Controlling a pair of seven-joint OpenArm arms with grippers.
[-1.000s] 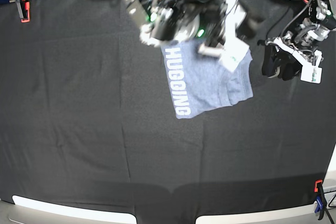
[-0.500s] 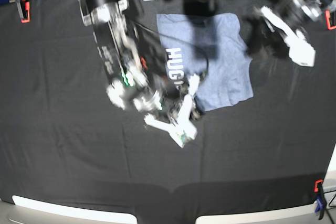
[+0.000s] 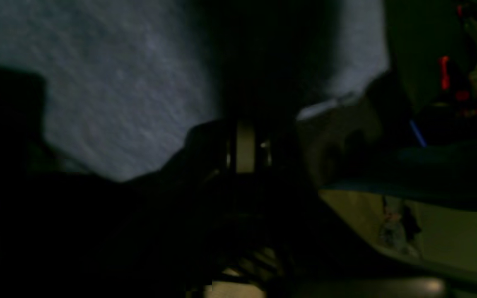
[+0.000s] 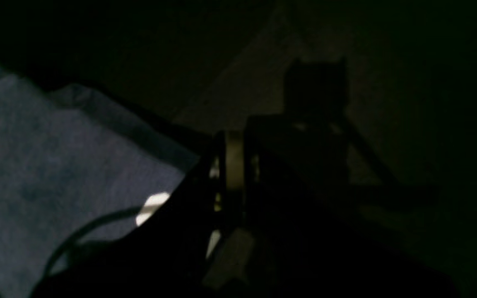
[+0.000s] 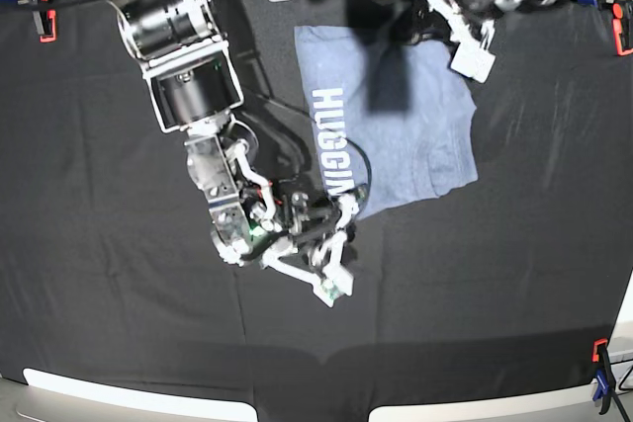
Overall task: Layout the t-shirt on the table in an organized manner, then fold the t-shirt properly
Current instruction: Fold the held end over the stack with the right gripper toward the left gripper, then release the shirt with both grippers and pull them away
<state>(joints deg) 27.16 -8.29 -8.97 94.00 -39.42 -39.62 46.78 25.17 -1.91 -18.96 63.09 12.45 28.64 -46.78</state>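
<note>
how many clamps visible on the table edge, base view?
3. One orange clamp at the far left corner, one at the far right corner, one orange and blue at the near right corner. A near-left one may be out of frame.

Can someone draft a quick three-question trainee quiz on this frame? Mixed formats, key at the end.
1. True or false: the t-shirt lies on the table with its HUGGING lettering facing up.
2. Multiple choice: in the base view, the right gripper is near which part of the shirt? A) top edge B) lower left corner C) right sleeve.
3. Fill in: the left gripper is at the shirt's upper ____ corner in the base view.

Key: 1 true; 2 B; 3 right.
</note>
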